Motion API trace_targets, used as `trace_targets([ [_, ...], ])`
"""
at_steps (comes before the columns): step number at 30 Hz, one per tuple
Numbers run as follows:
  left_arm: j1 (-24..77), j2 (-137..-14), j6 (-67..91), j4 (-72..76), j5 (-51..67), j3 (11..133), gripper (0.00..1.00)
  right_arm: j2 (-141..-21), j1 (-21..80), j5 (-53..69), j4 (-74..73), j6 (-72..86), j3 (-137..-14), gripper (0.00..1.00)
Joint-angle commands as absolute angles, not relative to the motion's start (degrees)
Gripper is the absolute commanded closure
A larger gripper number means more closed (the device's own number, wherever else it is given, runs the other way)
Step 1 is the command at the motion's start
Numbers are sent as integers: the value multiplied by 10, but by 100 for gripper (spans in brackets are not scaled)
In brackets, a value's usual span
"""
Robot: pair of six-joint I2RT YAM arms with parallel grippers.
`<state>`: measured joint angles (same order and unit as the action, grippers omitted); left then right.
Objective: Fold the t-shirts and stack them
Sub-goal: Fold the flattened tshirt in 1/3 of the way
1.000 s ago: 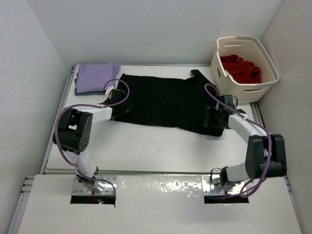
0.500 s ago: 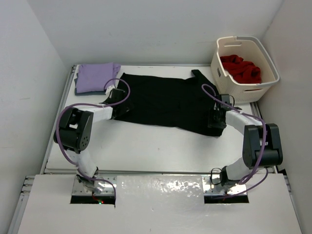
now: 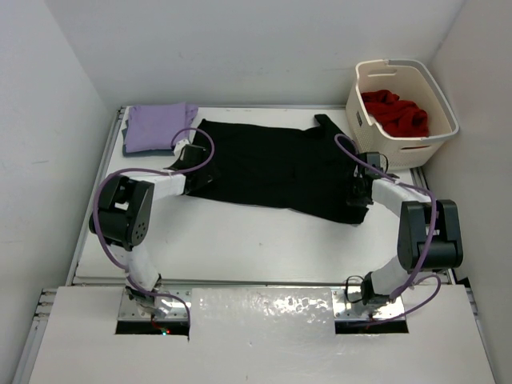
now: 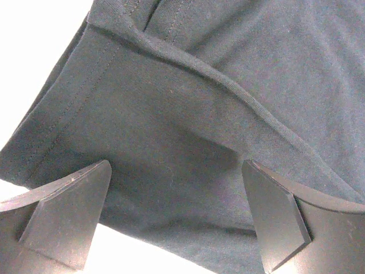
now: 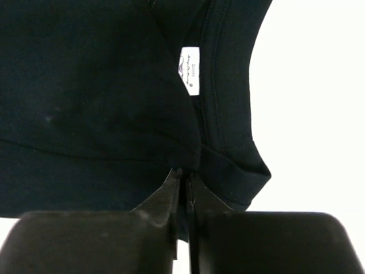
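A black t-shirt (image 3: 276, 168) lies spread flat across the middle of the table. My left gripper (image 3: 196, 170) sits at its left end (image 4: 171, 142), wide open, with cloth lying between the fingers (image 4: 68, 211). At the shirt's right end my right gripper (image 3: 358, 194) is shut, pinching a fold of black cloth (image 5: 188, 162) near the collar, just below a white label (image 5: 190, 70). A lavender t-shirt (image 3: 156, 126) lies folded at the far left corner, on a blue one whose edge (image 3: 130, 149) shows beneath. A red t-shirt (image 3: 394, 112) lies crumpled in the basket.
The cream laundry basket (image 3: 402, 80) stands at the far right corner, close behind my right arm. White walls close in the table on the left, back and right. Bare white tabletop (image 3: 256, 240) lies between the black shirt and the arm bases.
My right gripper has moved slightly onto the shirt's right end and shut on a fold of black cloth. The left gripper stayed open and still.
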<state>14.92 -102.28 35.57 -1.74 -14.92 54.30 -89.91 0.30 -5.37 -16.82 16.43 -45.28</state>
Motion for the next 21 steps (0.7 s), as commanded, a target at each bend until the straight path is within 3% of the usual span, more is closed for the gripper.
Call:
trace_targets([
  [1,145,-1050,354,-44,-149,542,0,-892,3,-82,-149,157,-484,100],
  [19,131,-1048,353,-58,-175,529,0,-1011,-15,-101,-328,7,-624,100],
  [21,131,-1047,354,-60,-178,529,0,-1030,-18,-115,-344,11,-628,94],
])
